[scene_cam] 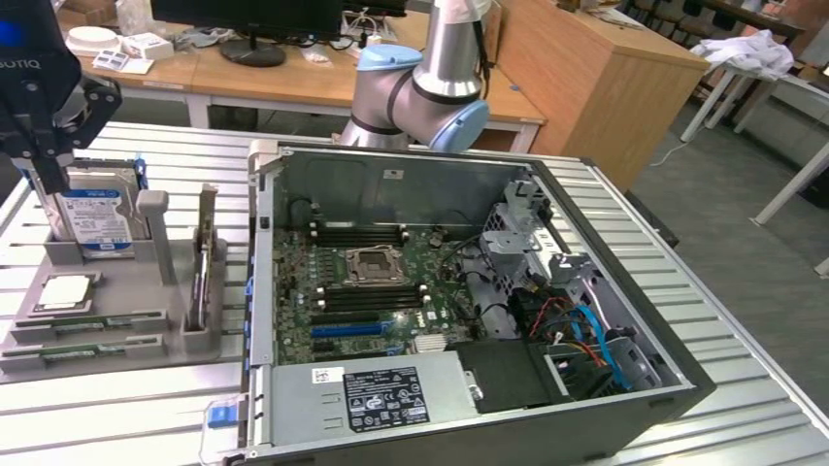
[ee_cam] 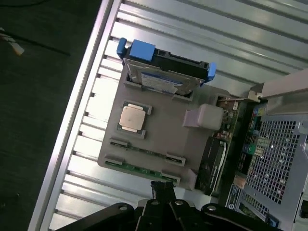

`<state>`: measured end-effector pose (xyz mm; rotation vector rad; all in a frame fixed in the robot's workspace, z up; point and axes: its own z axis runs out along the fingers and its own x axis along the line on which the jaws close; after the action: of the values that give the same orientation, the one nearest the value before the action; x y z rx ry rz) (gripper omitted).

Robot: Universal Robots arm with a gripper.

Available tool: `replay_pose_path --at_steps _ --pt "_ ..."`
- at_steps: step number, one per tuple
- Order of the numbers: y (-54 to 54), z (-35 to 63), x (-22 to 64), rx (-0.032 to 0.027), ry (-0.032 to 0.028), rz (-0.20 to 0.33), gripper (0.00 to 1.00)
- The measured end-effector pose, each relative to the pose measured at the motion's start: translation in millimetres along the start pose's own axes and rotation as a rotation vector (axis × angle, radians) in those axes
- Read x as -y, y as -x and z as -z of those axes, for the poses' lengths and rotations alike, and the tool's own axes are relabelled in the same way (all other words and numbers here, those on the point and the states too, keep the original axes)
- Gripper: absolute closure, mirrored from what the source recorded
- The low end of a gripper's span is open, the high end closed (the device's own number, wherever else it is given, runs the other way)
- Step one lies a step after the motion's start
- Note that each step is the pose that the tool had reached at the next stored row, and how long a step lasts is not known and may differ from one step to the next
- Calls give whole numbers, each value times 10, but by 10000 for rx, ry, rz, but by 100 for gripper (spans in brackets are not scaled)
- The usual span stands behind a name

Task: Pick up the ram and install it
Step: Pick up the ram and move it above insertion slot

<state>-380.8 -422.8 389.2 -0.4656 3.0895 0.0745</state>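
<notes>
Two ram sticks stand on edge in the front slots of a grey holder (scene_cam: 169, 335): one ram stick (scene_cam: 97, 321) (ee_cam: 144, 151) and a second ram stick (scene_cam: 84, 350) (ee_cam: 142, 169) closer to the holder's edge. Both are thin green boards. My gripper (scene_cam: 43, 180) (ee_cam: 162, 186) hangs well above the holder, over its hard-drive end in the exterior view. Its fingers are shut together with nothing between them. The open computer case (scene_cam: 609, 233) stands to the exterior view's right of the holder, with the motherboard's black memory slots (scene_cam: 356, 233) beside the CPU socket (scene_cam: 369, 262).
The holder also carries a hard drive (scene_cam: 97, 209) (ee_cam: 166, 72) standing on edge, a CPU (scene_cam: 65, 291) (ee_cam: 132, 118) and an upright expansion card (scene_cam: 205, 262) (ee_cam: 211, 163). The case wall (scene_cam: 259, 252) rises next to the holder. The ribbed metal table (scene_cam: 116, 408) ends just beyond the holder.
</notes>
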Motion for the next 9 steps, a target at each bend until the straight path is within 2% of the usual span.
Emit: replay_pose_path --at_steps 9 --pt "0 -2 0 -74 39 1643 89"
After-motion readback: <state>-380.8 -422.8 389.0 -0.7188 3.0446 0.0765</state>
